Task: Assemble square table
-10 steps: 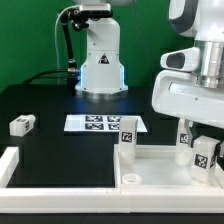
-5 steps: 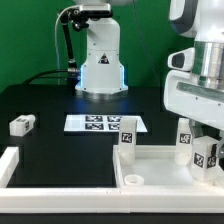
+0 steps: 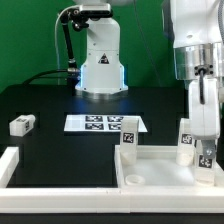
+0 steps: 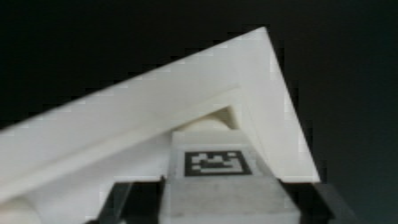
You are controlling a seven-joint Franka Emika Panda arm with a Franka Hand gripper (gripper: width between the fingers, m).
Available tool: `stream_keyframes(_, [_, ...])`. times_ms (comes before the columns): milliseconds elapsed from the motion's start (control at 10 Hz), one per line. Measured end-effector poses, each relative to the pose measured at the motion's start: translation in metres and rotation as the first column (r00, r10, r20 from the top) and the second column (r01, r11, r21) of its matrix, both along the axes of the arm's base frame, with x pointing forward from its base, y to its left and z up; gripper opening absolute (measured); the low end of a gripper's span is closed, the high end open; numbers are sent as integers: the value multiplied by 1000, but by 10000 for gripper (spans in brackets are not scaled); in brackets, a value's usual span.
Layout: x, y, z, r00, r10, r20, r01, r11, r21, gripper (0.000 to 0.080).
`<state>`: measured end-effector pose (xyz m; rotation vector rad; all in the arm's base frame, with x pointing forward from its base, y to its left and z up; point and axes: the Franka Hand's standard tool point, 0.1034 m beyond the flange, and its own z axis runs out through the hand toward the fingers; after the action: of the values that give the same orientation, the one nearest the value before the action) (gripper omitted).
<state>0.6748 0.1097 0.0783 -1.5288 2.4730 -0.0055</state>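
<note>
The white square table slab (image 3: 160,172) lies at the front of the exterior view's right, its raised rim and one corner filling the wrist view (image 4: 196,100). Two tagged leg blocks (image 3: 128,141) (image 3: 186,140) stand upright in it. My gripper (image 3: 205,150) hangs over the slab's corner on the exterior view's right and is shut on a third tagged leg block (image 4: 215,165), which stands upright in that corner. A dark finger (image 4: 125,203) shows on each side of the block. A fourth leg block (image 3: 22,124) lies loose on the table at the exterior view's left.
The marker board (image 3: 100,124) lies flat behind the slab. A long white rail (image 3: 10,165) runs along the front at the exterior view's left. The arm's base (image 3: 100,60) stands at the back.
The wrist has turned above the corner leg block, so the hand now looks narrower in the exterior view. The gripped leg stays in the same corner.
</note>
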Motion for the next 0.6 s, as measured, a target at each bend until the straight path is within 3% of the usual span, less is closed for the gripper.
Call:
stream_keyframes(100, [0, -1, 0, 999, 32, 3, -32, 999, -7, 291])
stream_keyframes(300, [1, 0, 0, 939, 343, 29, -339, 936, -90, 599])
stream_keyframes(400, [4, 5, 1, 884, 464, 59, -453, 881, -138, 634])
stream_keyframes(500, [3, 8, 1, 777, 627, 55, -609, 771, -189, 634])
stream_keyframes(600, [3, 7, 0, 751, 658, 51, -638, 744, -200, 647])
